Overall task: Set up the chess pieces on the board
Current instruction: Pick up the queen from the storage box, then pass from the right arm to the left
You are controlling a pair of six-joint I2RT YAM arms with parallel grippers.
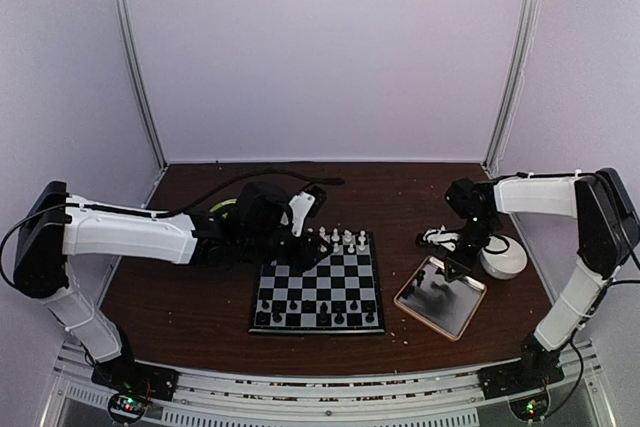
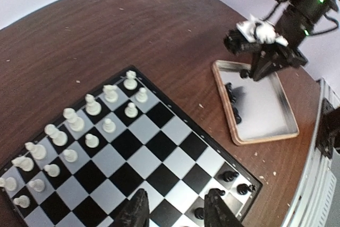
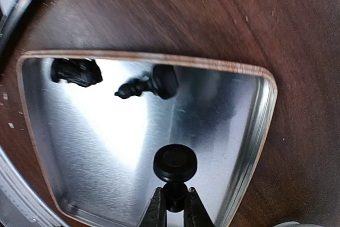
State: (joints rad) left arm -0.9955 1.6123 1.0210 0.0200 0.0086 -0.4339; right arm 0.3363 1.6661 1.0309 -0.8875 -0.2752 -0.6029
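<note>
- Top external view: the board [image 1: 320, 287] lies flat near the middle of the brown surface [image 1: 180, 297]. A shiny tray [image 1: 440, 304] with a tan rim lies just to the right of the board, not touching it.
- The white pieces [image 2: 69, 131] stand upright in two rows along the board's far edge, one to a square.
- Some black pieces [image 2: 228, 175] stand along the near edge. The left wrist view shows a few of them at the corner nearest the tray.
- The squares in the middle of the board are bare.
- The left pincer [image 2: 176, 195] hangs well above the board's left part. Its two dark fingers [image 2: 138, 211] are partly open with only checkered squares between them, so it holds nothing.
- The right pincer [image 3: 174, 192] is down in the tray. Its fingers are drawn almost together on the thin stem of one black piece [image 3: 175, 163], whose round base faces the wrist camera.
- I cannot tell whether that piece touches the tray floor.
- Two more dark chessmen [image 3: 143, 84] lie on their sides at the tray's other end, close to the rim and apart from each other.
- A white round object [image 1: 503, 257] sits on the surface beyond the tray, beside the right arm.
</note>
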